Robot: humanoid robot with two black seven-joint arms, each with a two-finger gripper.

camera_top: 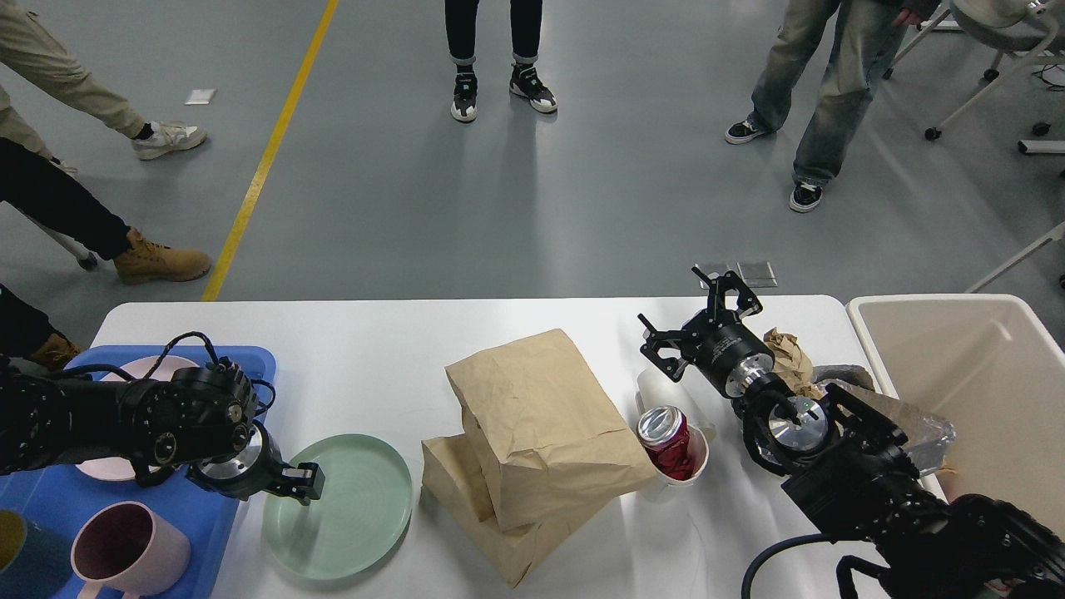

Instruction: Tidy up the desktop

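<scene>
The white desktop [366, 349] carries a pale green plate [349, 507] at the front left. My left gripper [301, 482] sits low at the plate's left rim; its fingers look dark and merged, so their state is unclear. Two brown paper bags [532, 424] lie stacked in the middle. A crushed red can [666, 437] stands in a white cup [695, 470] to their right. My right gripper [676, 304] hovers behind the can with its fingers spread wide and nothing between them. Crumpled brown paper [789, 356] lies beside that wrist.
A blue tray [50, 499] at the front left holds a pink plate [150, 366], a pink mug [125, 553] and a dark bowl [17, 553]. A beige bin [998, 366] stands off the right end. Several people stand on the floor beyond the far edge.
</scene>
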